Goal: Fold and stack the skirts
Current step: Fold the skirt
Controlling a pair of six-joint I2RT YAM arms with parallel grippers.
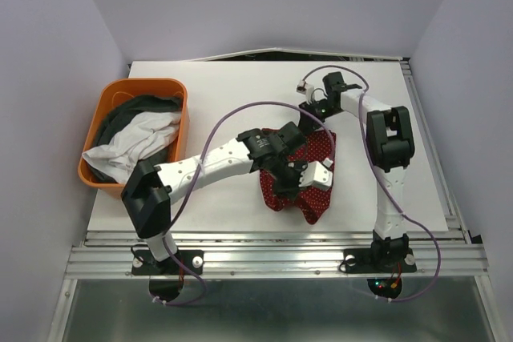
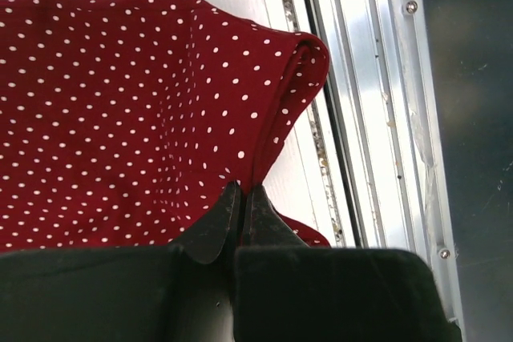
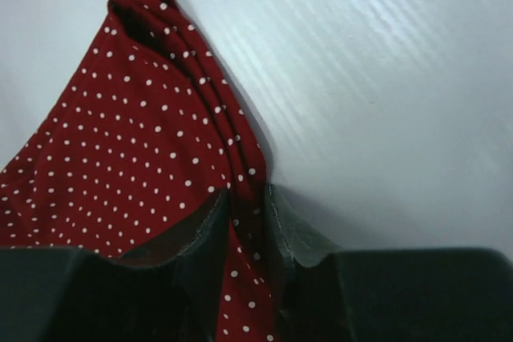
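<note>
Red skirt (image 1: pixel 325 148): lies crumpled on the bench (image 1: pixel 240 86), just toward 5 o'clock from the bench centre, under both arms.

Left hand (image 2: pixel 240 194): clenched on the red skirt. In the left wrist view the fingertips meet on a raised fold of dotted cloth on the skirt's 6 o'clock side. The metal rail (image 2: pixel 377 118) at the bench's near edge runs close by.

Right hand (image 3: pixel 247 198): closing on the red skirt at its 12 o'clock edge. A rolled strip of hem passes between the two fingers, which are closing on it from either side.

White skirt (image 1: pixel 140 138) and dark grey skirt (image 1: pixel 148 106): bundled together inside the orange basket (image 1: pixel 144 83) at the bench's 9 o'clock edge, well apart from both hands.
</note>
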